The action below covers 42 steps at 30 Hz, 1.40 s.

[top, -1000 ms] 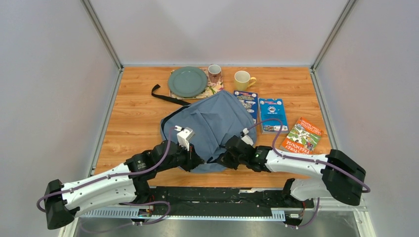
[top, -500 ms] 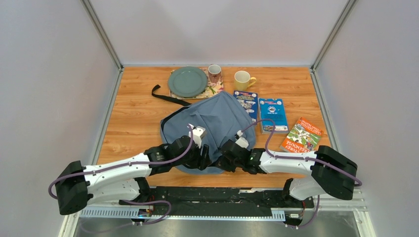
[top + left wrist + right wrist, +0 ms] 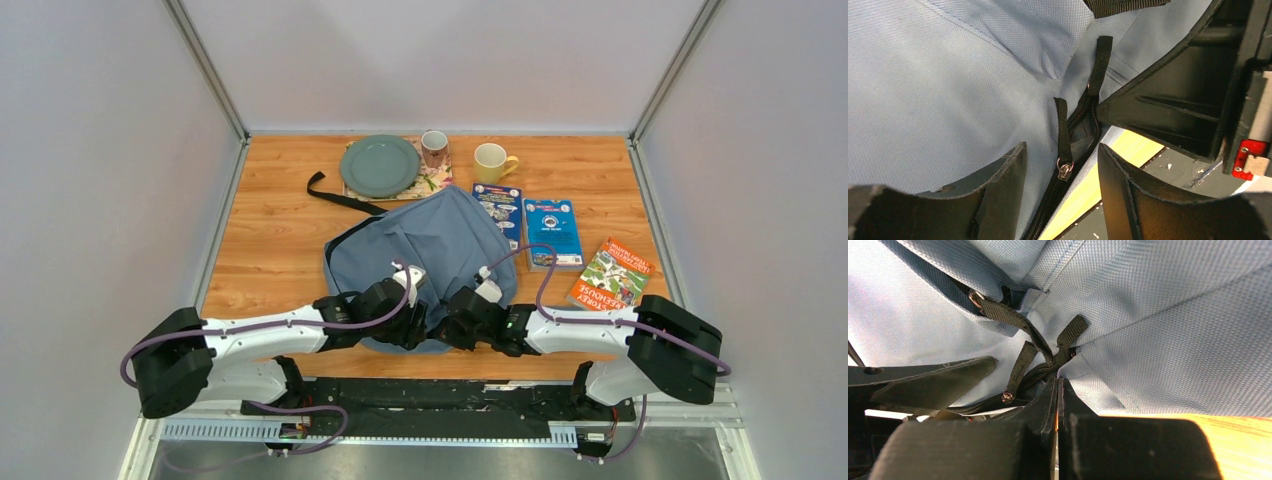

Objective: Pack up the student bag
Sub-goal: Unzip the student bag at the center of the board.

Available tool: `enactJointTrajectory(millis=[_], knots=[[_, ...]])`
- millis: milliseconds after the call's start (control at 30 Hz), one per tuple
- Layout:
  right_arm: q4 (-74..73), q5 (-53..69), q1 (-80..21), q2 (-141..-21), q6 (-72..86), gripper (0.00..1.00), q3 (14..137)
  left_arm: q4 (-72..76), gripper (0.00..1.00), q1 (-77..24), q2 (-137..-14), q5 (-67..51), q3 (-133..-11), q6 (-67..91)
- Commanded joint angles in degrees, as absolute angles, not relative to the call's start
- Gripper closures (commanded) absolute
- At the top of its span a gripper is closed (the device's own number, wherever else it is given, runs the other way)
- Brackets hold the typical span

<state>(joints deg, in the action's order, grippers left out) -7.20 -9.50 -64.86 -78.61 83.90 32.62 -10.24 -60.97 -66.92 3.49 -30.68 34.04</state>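
Student bag (image 3: 440,245) cloth fills both wrist views: a grey-blue, finely woven fabric with stitched seams and soft folds. The left gripper (image 3: 1060,152) has its matte black fingers (image 3: 998,185) spread apart and empty. They sit on either side of a flat black webbing zip pull (image 3: 1063,130) that ends in a small metal ring (image 3: 1064,170). That pull lies along a black zipper (image 3: 1091,122), slightly parted, with grey cloth showing inside. A second webbing pull (image 3: 1099,60) sits further up the same zip.

The right gripper (image 3: 1058,385) has its fingers pressed together, with the tips at the point where the zip and webbing tabs meet. Whether a thin edge is nipped between them cannot be made out. A light strip of wood shows below the cloth.

From above, the bag lies slumped in the middle of the wooden table (image 3: 270,240). Its near edge is under the two grippers, which sit close together and hide the zip. A black strap (image 3: 335,195) trails from its far left corner. Beyond it are a round grey-green plate (image 3: 379,165) on a floral mat (image 3: 432,180), a patterned mug (image 3: 434,148) and a yellow mug (image 3: 491,161). To the right lie three books: a blue one (image 3: 498,203) partly under the bag's edge, another blue one (image 3: 552,232), and an orange-and-green one (image 3: 612,274) set at an angle. Their titles are too small to read.
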Motion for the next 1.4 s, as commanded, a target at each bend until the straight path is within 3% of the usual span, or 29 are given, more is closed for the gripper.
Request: enactJointTrajectory(millis=[0, 267, 467, 600, 1033, 1367], knots=[[-5.3, -10.5, -65.6, -78.0, 83.2, 1.0, 31.8, -5.4, 0.39, -60.4, -69.3, 1.1, -30.1, 30.7], [-5.3, -10.4, -65.6, -78.1, 83.1, 1.0, 31.8, -2.5, 0.51, -58.5, -72.2, -3.7, -28.3, 31.0], [-5.4, -10.3, -65.6, -78.0, 82.7, 1.0, 31.9, -1.2, 0.85, -57.7, -72.7, -3.9, -26.9, 32.3], [-5.5, -10.2, -65.6, -78.1, 82.7, 1.0, 31.7, -1.0, 1.0, -57.3, -71.9, -3.3, -26.4, 33.1], [-6.2, -10.5, -65.6, -78.0, 83.3, 1.0, 30.8, -1.1, 1.0, -54.2, -56.9, 2.5, -22.7, 36.8], [-6.1, -10.5, -65.6, -77.9, 83.2, 1.0, 30.4, 0.0, 1.0, -52.5, -52.2, 2.6, -19.1, 40.5]])
